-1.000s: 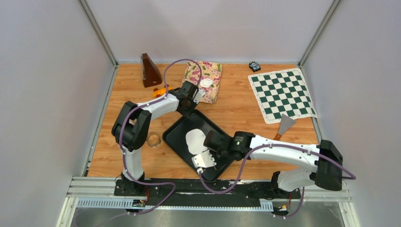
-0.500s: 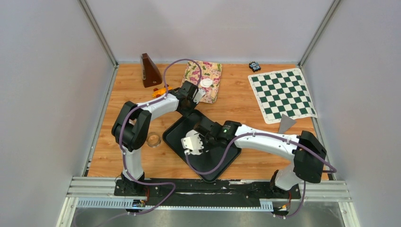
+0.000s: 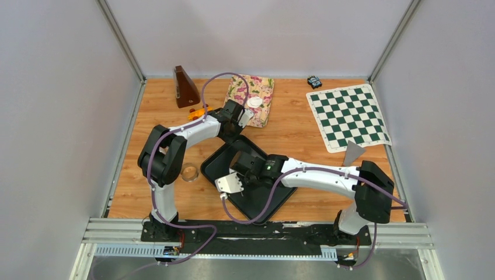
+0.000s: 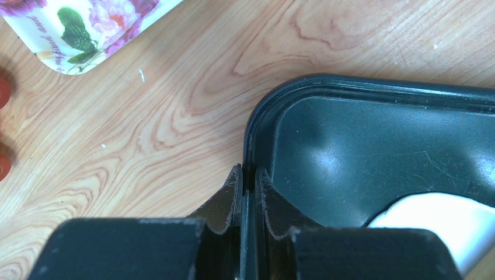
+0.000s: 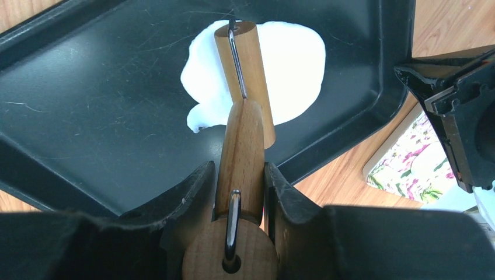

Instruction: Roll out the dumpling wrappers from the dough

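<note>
Pinching the rim of the black tray (image 4: 362,146) near its corner, the left gripper (image 4: 248,192) is holding narrow. Rightward, the right gripper (image 5: 242,175) is clamping a wooden roller (image 5: 245,52) over the dough sheet (image 5: 292,64). One round wrapper (image 3: 254,102) is lying on the floral tray (image 3: 264,87), open tabletop (image 3: 292,122) beside it.

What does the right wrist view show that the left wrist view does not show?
Only the right wrist view shows the wooden roller, held in the right gripper with its barrel over the dough, most of which is in view. Both wrist views show how the left gripper pinches the rim of the black tray, and the left one shows red things at its left edge. Both views share the black tray, the white dough, a part of the floral tray and the wooden table.
</note>
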Robot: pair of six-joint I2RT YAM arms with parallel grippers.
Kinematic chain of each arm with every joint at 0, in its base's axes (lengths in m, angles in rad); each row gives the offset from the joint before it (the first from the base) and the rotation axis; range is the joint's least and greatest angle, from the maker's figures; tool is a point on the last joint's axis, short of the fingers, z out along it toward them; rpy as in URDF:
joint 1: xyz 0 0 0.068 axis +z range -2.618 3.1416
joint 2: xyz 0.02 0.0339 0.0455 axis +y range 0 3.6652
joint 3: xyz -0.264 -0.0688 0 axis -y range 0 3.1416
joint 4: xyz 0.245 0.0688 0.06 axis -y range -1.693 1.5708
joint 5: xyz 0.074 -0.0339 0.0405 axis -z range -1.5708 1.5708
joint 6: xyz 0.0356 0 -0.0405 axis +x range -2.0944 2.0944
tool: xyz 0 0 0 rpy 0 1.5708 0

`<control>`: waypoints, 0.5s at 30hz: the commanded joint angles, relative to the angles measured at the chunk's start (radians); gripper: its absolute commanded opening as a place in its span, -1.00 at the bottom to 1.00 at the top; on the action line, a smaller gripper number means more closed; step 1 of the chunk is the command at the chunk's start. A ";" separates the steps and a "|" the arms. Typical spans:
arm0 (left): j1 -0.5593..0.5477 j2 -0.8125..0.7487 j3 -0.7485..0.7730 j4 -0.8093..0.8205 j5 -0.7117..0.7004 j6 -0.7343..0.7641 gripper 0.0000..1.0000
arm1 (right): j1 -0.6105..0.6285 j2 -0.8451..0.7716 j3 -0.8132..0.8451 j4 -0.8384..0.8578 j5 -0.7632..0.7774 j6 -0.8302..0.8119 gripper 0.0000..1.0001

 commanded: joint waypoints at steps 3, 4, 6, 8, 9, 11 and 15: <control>-0.003 -0.047 0.031 0.023 0.003 -0.007 -1.00 | 0.021 0.051 0.013 -0.081 -0.069 0.035 -1.00; -0.003 -0.045 0.032 0.023 0.003 -0.008 -1.00 | 0.021 0.070 0.005 -0.078 -0.104 0.039 -1.00; -0.004 -0.046 0.031 0.022 0.003 -0.007 -1.00 | 0.018 0.103 -0.017 -0.056 -0.120 0.047 -1.00; -0.004 -0.050 0.029 0.023 0.001 -0.008 -1.00 | 0.011 0.128 -0.035 -0.025 -0.140 0.048 -1.00; -0.004 -0.050 0.029 0.023 0.000 -0.007 -1.00 | 0.006 0.139 -0.040 -0.012 -0.151 0.050 -1.00; -0.004 -0.055 0.027 0.024 0.000 -0.007 -1.00 | -0.001 0.160 -0.045 0.005 -0.172 0.051 -1.00; -0.003 -0.057 0.026 0.023 0.002 -0.008 -1.00 | -0.010 0.208 -0.055 0.047 -0.177 0.054 -1.00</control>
